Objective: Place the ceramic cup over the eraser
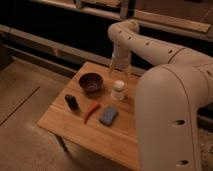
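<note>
**Operator:** Camera view first. Where is the gripper?

**Spotter:** You'll find the gripper (120, 71) over the far side of the wooden table (100, 139). It sits at the end of the white arm (150, 49), which arches in from the right side of the view and drops straight down. It hangs well above the ceramic cup (118, 90) and a little behind it. It does not touch the cup.

**Operator:** Released or clenched?

**Spotter:** Released; it is part open.

**Operator:** And the cup itself?

**Spotter:** Your cup stands upright on the table near the far edge. It is just right of the dark maroon bowl (91, 82), close to it but apart.

**Operator:** The eraser?

**Spotter:** Look toward the left of the table. The eraser (71, 102), a stubby black block, sits in front of the bowl and to its left, well apart from the cup. A thin red-orange stick (90, 112) lies slantwise just to the right of it. Right of the stick you have a flat blue-grey pad (108, 115), lying in front of the cup. The cup is not yet over the eraser.
</note>
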Action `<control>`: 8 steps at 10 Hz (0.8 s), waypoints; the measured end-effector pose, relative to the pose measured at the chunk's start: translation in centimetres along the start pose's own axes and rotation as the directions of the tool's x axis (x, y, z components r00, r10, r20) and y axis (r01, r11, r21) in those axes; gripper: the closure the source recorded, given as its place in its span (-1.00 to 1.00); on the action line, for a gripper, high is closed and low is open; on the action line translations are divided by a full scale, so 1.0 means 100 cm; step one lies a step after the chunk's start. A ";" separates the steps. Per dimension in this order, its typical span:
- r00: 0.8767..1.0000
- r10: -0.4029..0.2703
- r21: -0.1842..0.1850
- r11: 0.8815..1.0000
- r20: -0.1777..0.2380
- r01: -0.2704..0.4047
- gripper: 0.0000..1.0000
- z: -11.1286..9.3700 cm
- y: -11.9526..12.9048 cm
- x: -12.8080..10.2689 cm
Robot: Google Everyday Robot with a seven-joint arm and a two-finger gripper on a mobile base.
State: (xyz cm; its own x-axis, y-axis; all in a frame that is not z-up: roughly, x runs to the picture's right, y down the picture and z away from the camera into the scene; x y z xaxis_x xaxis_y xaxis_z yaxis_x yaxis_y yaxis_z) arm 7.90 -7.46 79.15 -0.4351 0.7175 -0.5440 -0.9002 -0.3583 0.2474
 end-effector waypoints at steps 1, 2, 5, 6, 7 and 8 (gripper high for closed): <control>1.000 0.014 -0.020 1.000 -0.010 -0.014 -0.30 0.002 0.001 0.000; 0.999 0.033 -0.045 0.998 -0.027 -0.034 -0.30 0.004 0.002 0.000; 0.997 0.059 -0.044 0.997 -0.049 -0.061 -0.30 0.020 -0.004 -0.002; 0.997 0.058 -0.034 0.998 -0.043 -0.060 -0.30 0.022 -0.006 -0.003; 0.998 0.055 -0.016 0.998 -0.035 -0.055 -0.30 0.027 -0.008 -0.006; 0.998 0.054 -0.007 0.999 -0.034 -0.054 -0.30 0.030 -0.009 -0.007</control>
State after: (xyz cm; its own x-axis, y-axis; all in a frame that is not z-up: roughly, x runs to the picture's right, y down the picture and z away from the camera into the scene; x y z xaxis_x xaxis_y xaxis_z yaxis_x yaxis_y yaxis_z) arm 8.93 -5.84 81.72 -0.4820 0.6764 -0.5569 -0.8753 -0.4008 0.2707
